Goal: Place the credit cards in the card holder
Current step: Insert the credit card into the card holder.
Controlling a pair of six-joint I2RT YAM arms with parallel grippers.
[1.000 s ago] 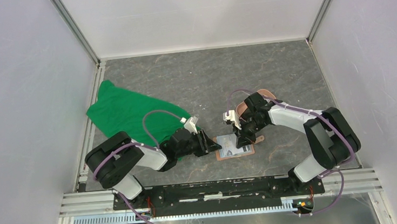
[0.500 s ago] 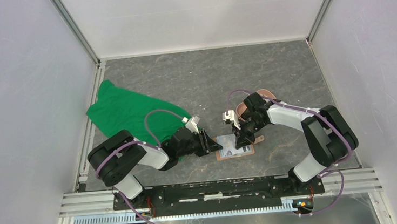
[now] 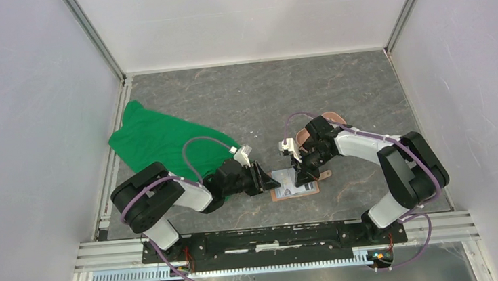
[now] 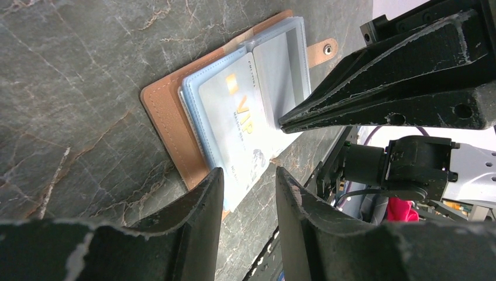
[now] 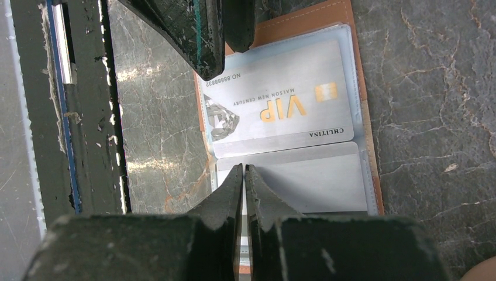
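Green cloth [image 3: 158,143] lies far L on table [image 3: 263,98]. L gripper [image 4: 248,175], fingers apart, at L edge of open tan card holder [image 4: 166,123], mid-table; pale VIP card [image 5: 281,96] in its pocket. R gripper [image 5: 244,170], fingers together, tips on next clear pocket.

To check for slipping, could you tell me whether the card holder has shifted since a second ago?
No; the card holder keeps its place between the grippers.
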